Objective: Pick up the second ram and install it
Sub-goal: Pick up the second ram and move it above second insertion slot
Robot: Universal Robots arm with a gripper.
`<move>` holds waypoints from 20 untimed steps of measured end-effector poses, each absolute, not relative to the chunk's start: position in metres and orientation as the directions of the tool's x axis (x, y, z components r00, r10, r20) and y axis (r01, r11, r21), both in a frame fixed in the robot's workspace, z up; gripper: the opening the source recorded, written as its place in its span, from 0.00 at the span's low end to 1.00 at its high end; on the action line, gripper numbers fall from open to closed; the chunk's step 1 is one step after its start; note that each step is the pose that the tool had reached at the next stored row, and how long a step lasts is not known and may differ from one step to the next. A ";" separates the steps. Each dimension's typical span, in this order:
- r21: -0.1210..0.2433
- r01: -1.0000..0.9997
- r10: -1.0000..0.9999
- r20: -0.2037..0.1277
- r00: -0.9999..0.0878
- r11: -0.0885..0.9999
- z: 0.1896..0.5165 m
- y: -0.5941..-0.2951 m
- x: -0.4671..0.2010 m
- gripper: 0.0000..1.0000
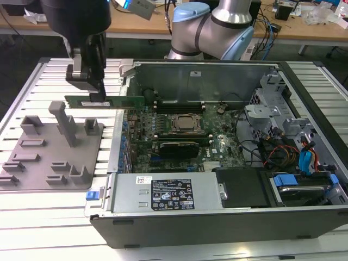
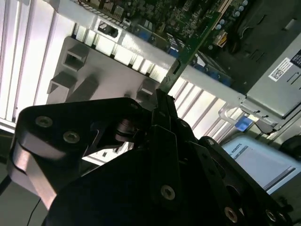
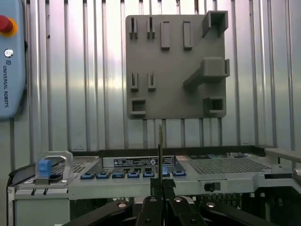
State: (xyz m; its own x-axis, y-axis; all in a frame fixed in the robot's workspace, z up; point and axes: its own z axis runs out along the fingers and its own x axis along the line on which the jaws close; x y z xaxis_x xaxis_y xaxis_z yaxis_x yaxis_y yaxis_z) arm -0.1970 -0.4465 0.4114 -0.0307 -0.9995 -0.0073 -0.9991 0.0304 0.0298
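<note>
Slatted metal table [image 1: 49, 217], grey holder plate [image 1: 49, 157] lying on it, open computer case [image 1: 217, 228] just beside

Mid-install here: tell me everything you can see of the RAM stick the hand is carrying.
The second ram is a thin, flat, long green circuit board, seen edge-on in the first wrist view. The hand is shut on its flat faces, nearer its end at the exterior view's left. It is held level in the air, standing on its long edge, above the edge of the open computer case and beside the grey holder plate. Nothing but the hand touches it.
</note>
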 end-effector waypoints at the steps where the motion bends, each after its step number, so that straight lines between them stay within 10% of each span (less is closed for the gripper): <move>1: 0.030 -0.999 -1.000 -0.007 -0.030 0.030 0.411 -0.447 -0.188 0.09; 20: 0.030 -0.999 -1.000 -0.007 -0.031 0.030 0.407 -0.447 -0.067 0.09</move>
State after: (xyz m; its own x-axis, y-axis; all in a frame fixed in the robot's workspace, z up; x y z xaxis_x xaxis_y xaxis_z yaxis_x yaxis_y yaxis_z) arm -0.0672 -0.4465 0.4068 -0.0305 -0.9995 -0.0073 -0.9991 0.0303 0.0298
